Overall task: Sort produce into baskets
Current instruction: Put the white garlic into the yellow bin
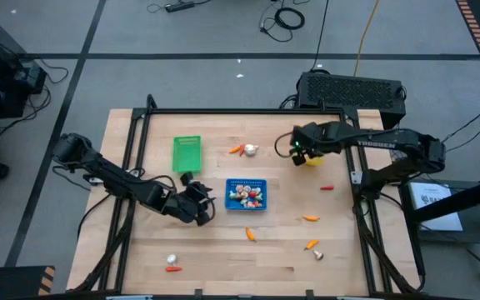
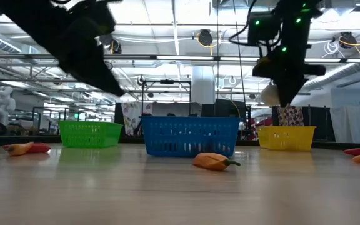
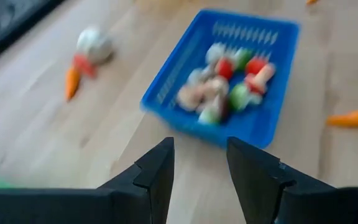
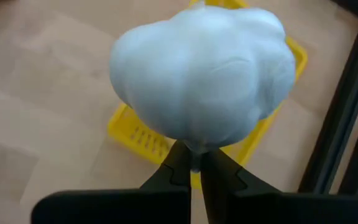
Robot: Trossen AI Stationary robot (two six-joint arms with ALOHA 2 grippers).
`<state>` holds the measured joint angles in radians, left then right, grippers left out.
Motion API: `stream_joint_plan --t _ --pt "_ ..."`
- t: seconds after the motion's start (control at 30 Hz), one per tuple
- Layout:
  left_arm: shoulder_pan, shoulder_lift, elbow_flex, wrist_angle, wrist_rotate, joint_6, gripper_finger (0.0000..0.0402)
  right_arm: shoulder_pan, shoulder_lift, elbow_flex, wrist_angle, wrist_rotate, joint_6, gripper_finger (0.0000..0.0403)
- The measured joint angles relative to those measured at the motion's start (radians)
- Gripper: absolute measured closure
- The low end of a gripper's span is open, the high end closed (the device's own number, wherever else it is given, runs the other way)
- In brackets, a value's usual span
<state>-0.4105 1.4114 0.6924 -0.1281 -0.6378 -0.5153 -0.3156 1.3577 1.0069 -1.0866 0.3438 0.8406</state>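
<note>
Now the blue basket (image 1: 247, 195) is sitting mid-table, holding mixed produce pieces (image 3: 229, 87). Just beside its left side the left gripper (image 3: 199, 163) is hovering, fingers parted narrowly, gripping nothing. Nearer the front edge than the blue basket, orange peppers are lying loose on the table (image 1: 223, 250). Farther back, left of the blue basket, the green basket (image 1: 187, 153) is sitting. Back right of it, the right gripper (image 4: 194, 163) is pinching a white garlic bulb (image 4: 201, 74) over the yellow basket (image 2: 286, 138).
</note>
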Motion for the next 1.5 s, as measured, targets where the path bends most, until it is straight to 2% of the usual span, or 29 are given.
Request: stream_joint_plan --t 0.1,0.27,0.53,0.87,0.97,1.13,1.27,1.5 --pt "-0.008 -0.052 0.000 -0.166 -0.007 -0.135 0.0246 -0.054 0.032 0.000 0.046 0.000 -0.074 0.0396" --pt "-0.037 -0.085 0.000 -0.284 -0.099 -0.275 0.0246 -0.131 0.097 0.000 0.064 -0.006 -0.151 0.0388" --pt "-0.080 -0.086 0.000 -0.283 -0.121 -0.289 0.0246 -0.202 0.173 0.000 0.073 -0.006 -0.199 0.0345" --pt "-0.102 -0.086 0.000 -0.329 -0.131 -0.307 0.0246 -0.244 0.176 0.000 0.081 -0.005 -0.238 0.0275" --pt "-0.102 -0.086 0.000 -0.368 -0.131 -0.340 0.0246 -0.244 0.167 0.000 0.069 -0.033 -0.252 0.0262" --pt "-0.102 -0.086 0.000 -0.431 -0.136 -0.397 0.0246 -0.222 0.132 0.000 0.070 -0.145 -0.279 0.0257" --pt "-0.102 -0.086 0.000 -0.434 -0.134 -0.400 0.0246 -0.170 0.077 0.000 0.109 -0.161 -0.285 0.0259" --pt "-0.132 -0.090 0.000 -0.422 0.025 -0.399 0.0246 0.007 -0.069 0.000 0.284 -0.161 -0.234 0.0259"
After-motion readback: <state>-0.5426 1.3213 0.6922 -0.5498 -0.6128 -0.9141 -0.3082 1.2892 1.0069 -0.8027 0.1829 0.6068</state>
